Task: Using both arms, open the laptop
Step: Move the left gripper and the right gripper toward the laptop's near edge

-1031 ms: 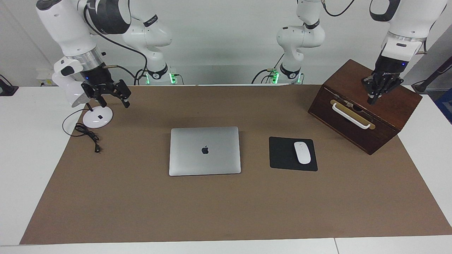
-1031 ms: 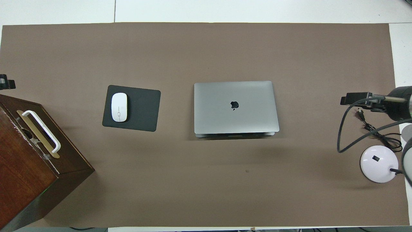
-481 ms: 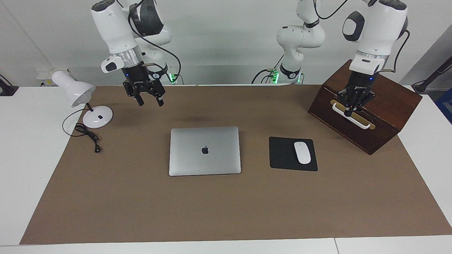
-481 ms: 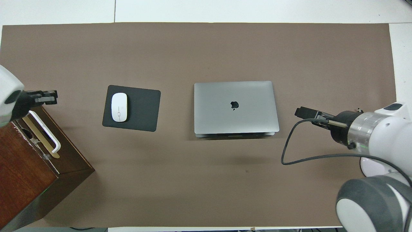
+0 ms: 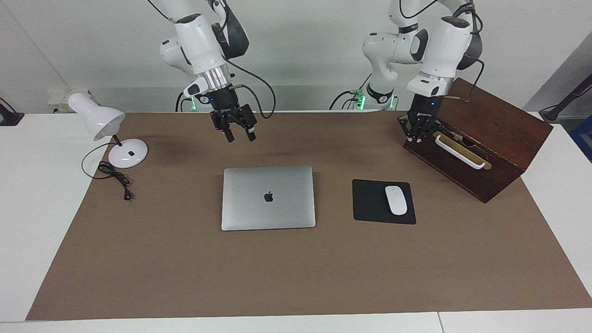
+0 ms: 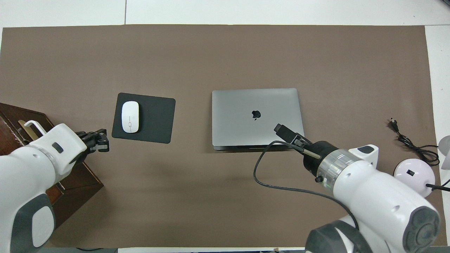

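left black two-finger gripper [image 5: 420, 138]: fingers together, empty, frame upper right.
right black two-finger gripper [image 5: 239, 135]: fingers apart, empty.
closed thin silver-grey laptop [image 5: 268, 197]: frame centre, below both.

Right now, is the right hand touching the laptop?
Apart. In the facing view the right hand hangs in the air above the brown mat, with bare mat showing between it and the closed laptop.

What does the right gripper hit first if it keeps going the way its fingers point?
Likely bare brown mat just short of the laptop. The right gripper points down, raised; its height is hard to judge, so the laptop's near edge is possible.
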Robot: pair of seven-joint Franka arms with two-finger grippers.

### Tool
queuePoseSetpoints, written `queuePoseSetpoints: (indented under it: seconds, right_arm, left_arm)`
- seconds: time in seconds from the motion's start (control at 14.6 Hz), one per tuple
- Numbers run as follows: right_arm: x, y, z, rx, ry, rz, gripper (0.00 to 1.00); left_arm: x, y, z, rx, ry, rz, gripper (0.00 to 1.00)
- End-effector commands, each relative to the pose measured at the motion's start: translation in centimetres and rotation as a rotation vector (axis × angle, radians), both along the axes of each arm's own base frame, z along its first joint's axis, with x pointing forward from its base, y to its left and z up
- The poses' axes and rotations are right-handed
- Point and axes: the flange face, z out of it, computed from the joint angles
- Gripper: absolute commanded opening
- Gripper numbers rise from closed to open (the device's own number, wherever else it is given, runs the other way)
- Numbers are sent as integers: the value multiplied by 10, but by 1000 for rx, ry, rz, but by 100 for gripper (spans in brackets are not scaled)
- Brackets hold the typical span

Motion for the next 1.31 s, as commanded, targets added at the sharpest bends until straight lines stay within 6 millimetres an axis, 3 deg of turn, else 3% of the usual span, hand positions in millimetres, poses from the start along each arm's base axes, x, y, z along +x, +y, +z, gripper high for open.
queuePoseSetpoints:
  seconds: [0.0, 0.21, 0.41, 0.69, 1.03, 1.24]
  right_arm:
    - [-14, 14, -15, 115, 4, -113, 100]
    - [-22, 30, -18, 205, 76, -224, 100]
    - [-22, 31, -22, 264, 135, -330, 100]
    - [-19, 32, -33, 297, 185, -415, 100]
    - [-16, 38, -66, 315, 171, -453, 100]
    - [-15, 39, -77, 316, 159, -456, 100]
  left_arm:
    - [-23, -21, -20, -45, -40, -15, 0]
    - [-35, -42, -41, -58, -86, -62, 0]
    - [-47, -77, -80, -71, -151, -139, 0]
    - [-56, -121, -115, -74, -184, -233, 0]
    - [-70, -153, -136, -84, -189, -291, 0]
    - [-77, -168, -135, -125, -182, -266, 0]
